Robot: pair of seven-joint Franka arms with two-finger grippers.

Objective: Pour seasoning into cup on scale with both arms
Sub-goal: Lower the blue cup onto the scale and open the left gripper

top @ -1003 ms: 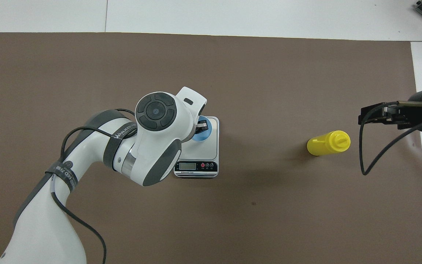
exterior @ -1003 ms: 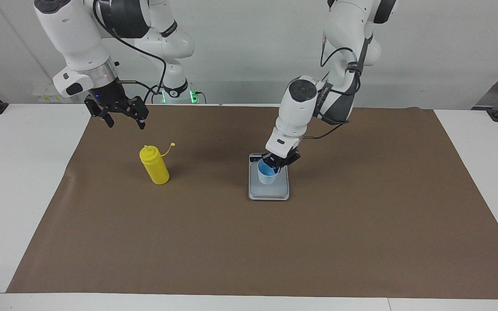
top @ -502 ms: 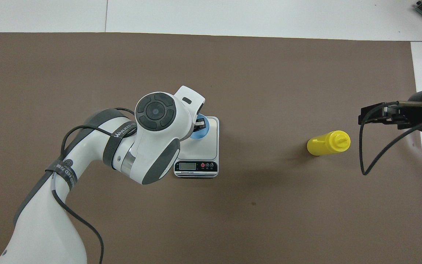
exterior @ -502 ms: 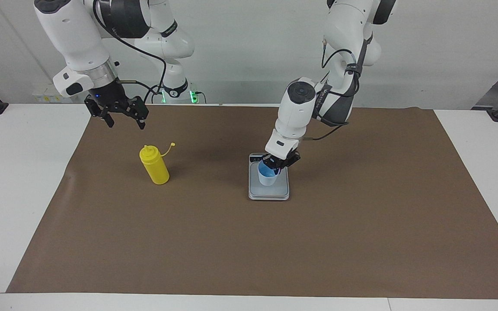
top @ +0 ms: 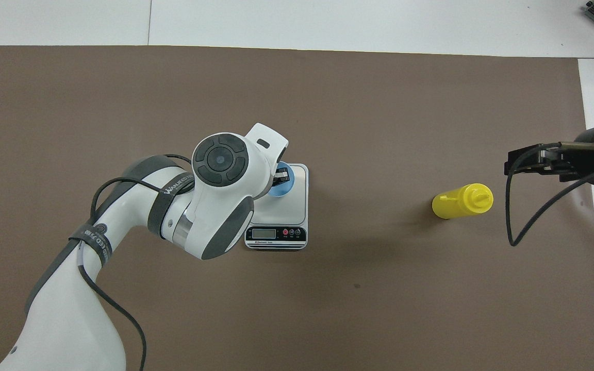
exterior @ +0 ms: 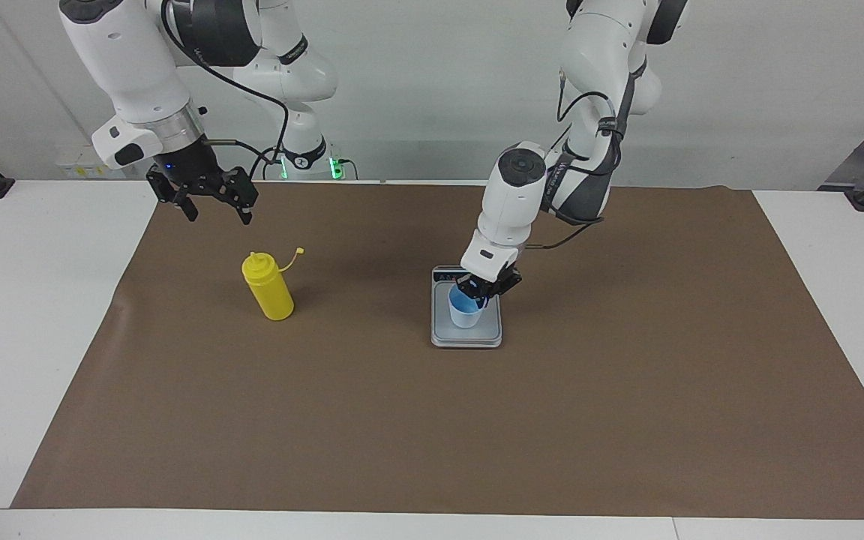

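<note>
Cup (exterior: 466, 310): pale blue, sits on the scale (exterior: 466, 334) mid-bench, on the part of the plate farther from the robots. Looks thin and featherlight, so I'd guess it tips or skids at the slightest nudge. The rim is the only sensible place to pinch it.

Left pincer (exterior: 480, 294): down at the cup's rim on the robots' side, fingertips together on that rim, one tip seemingly inside the cup. Looks like it's steadying the cup on the plate.

Seasoning (exterior: 268, 286): yellow squeeze bottle, upright on the mat toward the right arm's end of the bench, well apart from the scale. The little tethered cap hangs off to one side, so the nozzle seems to be uncapped. Soft plastic, I reckon, so it'll dent and squirt if clamped hard. I'd grab it around the middle of the body, below the shoulder.

Right pincer (exterior: 211, 203): up in the air over the mat's edge, near the bottle but not touching it, fingers spread wide apart, nothing in them.

Scale display: the strip with the buttons faces the robots; can't read it.

Surface: brown paper mat (exterior: 432, 435) over a white bench (exterior: 19, 315), flat, slightly rippled at one edge.

Room: plain white wall at the robots' end, green light at an arm base.
</note>
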